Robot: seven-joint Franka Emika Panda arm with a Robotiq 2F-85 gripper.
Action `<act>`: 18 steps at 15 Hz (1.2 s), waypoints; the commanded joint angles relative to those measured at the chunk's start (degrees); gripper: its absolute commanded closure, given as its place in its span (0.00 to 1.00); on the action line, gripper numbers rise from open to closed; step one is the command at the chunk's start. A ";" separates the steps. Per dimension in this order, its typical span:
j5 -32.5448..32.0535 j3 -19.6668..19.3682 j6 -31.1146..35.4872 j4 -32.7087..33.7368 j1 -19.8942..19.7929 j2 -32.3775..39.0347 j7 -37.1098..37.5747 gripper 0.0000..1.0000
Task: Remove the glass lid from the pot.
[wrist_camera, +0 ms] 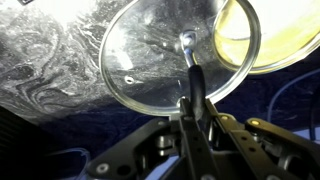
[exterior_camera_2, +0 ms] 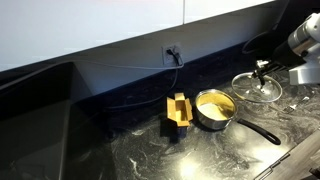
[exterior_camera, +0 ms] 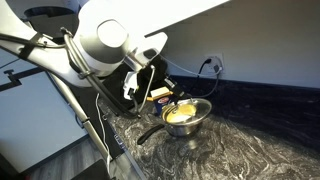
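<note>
Closed on its knob, the fingers point(wrist_camera: 193, 90) hold the round transparent glass lid point(exterior_camera_2: 257, 87) tilted just beside the small shiny steel pot point(exterior_camera_2: 215, 108), clear of its rim.

Yellow-lined pot point(exterior_camera_2: 214, 108), marbled grey counter point(exterior_camera_2: 150, 150)

White jointed robot arm point(exterior_camera: 104, 44) bent at elbow in an exterior view, big round joint up high, forearm sloping down to dark wrist. Black two-finger gripper point(wrist_camera: 191, 72) enters wrist view from bottom edge, fingers point(wrist_camera: 196, 98) drawn close together, tips pinched on centre knob of round transparent glass lid point(wrist_camera: 150, 60). In both exterior views gripper points downward at a slant.
</note>
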 commanded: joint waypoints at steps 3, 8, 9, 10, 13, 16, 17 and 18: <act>-4.58 -3.01 7.60 -0.53 -7.14 1.85 5.41 0.96; -6.78 -4.63 12.84 2.29 -12.15 8.76 7.91 0.96; -6.82 -4.91 13.47 2.97 -12.64 10.34 8.46 0.96; -6.79 -5.28 14.28 3.90 -12.99 12.19 8.89 0.96; -6.05 -6.46 16.31 6.79 -12.98 17.39 10.18 0.96; -5.22 -7.97 18.61 10.10 -11.84 23.06 11.43 0.96; -4.74 -8.25 19.50 11.21 -11.55 25.11 11.59 0.96; -4.30 -8.38 20.03 12.16 -11.26 26.84 11.96 0.96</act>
